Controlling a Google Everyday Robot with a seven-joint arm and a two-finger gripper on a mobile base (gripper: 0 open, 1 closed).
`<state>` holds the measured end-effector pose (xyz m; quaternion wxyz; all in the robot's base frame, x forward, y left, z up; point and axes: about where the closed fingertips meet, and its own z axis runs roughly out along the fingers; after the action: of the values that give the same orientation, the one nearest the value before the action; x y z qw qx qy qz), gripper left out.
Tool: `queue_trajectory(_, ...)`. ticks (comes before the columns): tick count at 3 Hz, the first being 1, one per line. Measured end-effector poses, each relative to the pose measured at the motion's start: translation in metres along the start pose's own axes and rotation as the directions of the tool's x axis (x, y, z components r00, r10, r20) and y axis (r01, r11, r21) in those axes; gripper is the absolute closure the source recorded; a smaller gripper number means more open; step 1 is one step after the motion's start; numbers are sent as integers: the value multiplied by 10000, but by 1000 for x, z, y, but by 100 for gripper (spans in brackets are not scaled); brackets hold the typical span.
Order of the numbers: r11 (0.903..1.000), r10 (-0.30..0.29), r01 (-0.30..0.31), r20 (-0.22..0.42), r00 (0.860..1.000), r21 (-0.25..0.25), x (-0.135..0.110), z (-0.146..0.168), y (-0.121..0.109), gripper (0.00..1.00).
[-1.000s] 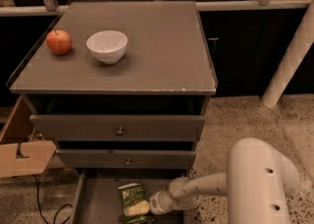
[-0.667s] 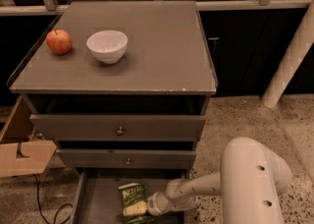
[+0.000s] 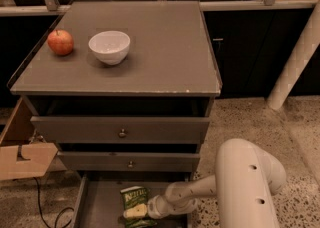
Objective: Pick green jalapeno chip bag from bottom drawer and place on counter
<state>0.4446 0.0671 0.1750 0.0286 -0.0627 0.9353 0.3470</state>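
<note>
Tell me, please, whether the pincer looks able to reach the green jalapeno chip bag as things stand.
Probably yes: the bottom drawer stands open, nothing covers the green jalapeno chip bag, and the pincer sits at its lower end.

Cream end effector (image 3: pixel 136 213) at green chip bag (image 3: pixel 134 196)

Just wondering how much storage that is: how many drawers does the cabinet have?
3: a knobbed top drawer, a knobbed middle drawer below it, and the bottom drawer pulled open, where the gripper sits at the green chip bag. None looks hidden.
</note>
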Motion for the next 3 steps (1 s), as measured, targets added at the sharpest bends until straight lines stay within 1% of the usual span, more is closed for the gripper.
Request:
queue_trajectory(1,9999,106,-106,-76,9999,-1,1,9,-1,0)
queue_trajectory(2,9997,215,-214,-48,9998,106,3,18,-3,0)
queue_trajectory(3,9997,214,-214,-47,9998,107,3,18,-3,27)
